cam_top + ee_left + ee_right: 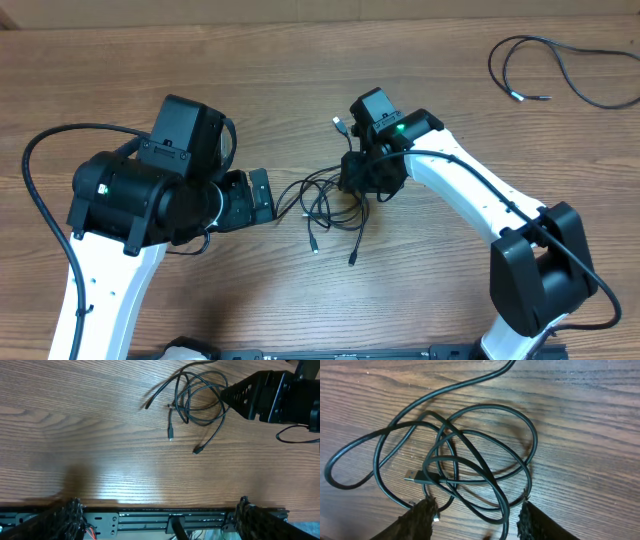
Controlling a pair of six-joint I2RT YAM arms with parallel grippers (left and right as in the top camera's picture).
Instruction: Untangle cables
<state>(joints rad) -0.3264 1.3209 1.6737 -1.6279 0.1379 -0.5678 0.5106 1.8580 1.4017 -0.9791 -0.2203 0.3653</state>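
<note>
Near the middle of the surface, as seen from overhead, the cables are lying in a knotted heap of loops, with two plug tips trailing toward the near edge. The right claw is hanging over the heap's right side. The left claw is waiting just beside its left side, apart from it. A loose cable is resting alone by the far right corner.

From the left wrist, the left claw's fingers are standing wide and holding nothing. The heap is lying well ahead of them, with the right claw's dark body beside it.

From the right wrist, the right claw's fingers are standing partly apart, straddling several crossing strands beside a flat plug. Nothing is being pinched yet.

The likely trouble is the claw catching more than one strand, since so many are crossing between the fingers. A pull would then be dragging the whole heap and tightening the knot. With the left claw pinning nothing, the heap could also slide along.
</note>
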